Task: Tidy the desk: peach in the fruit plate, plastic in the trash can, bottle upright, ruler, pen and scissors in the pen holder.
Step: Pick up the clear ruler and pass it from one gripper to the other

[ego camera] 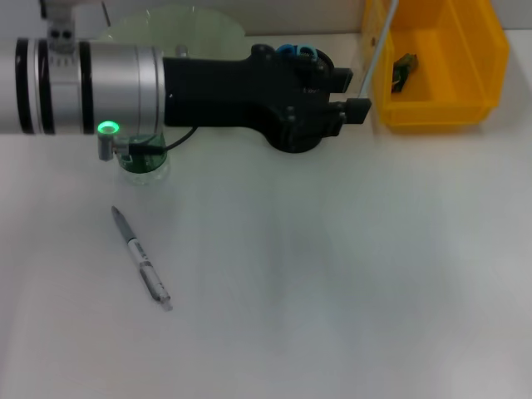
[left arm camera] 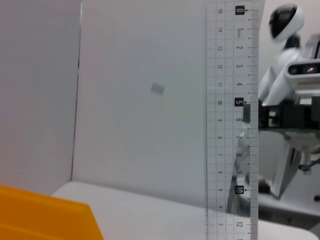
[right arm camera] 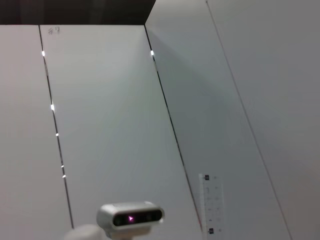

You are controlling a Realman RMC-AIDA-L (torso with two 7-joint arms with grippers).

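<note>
The left end effector point(ego camera: 359, 94) seems clenched on the clear ruler point(ego camera: 376, 50), beside the yellow bin point(ego camera: 440, 108).

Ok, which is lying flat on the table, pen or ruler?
The pen, flat on the table toward the robot's left. The ruler stands upright in the left gripper beside the yellow bin.

White desk point(ego camera: 332, 283) carries a pen point(ego camera: 140, 258) lying flat at the left, a yellow bin point(ego camera: 440, 62) (far right corner), a green plate point(ego camera: 179, 29) far back.

ruler point(left arm camera: 232, 120), cm nos. 0–15
</note>
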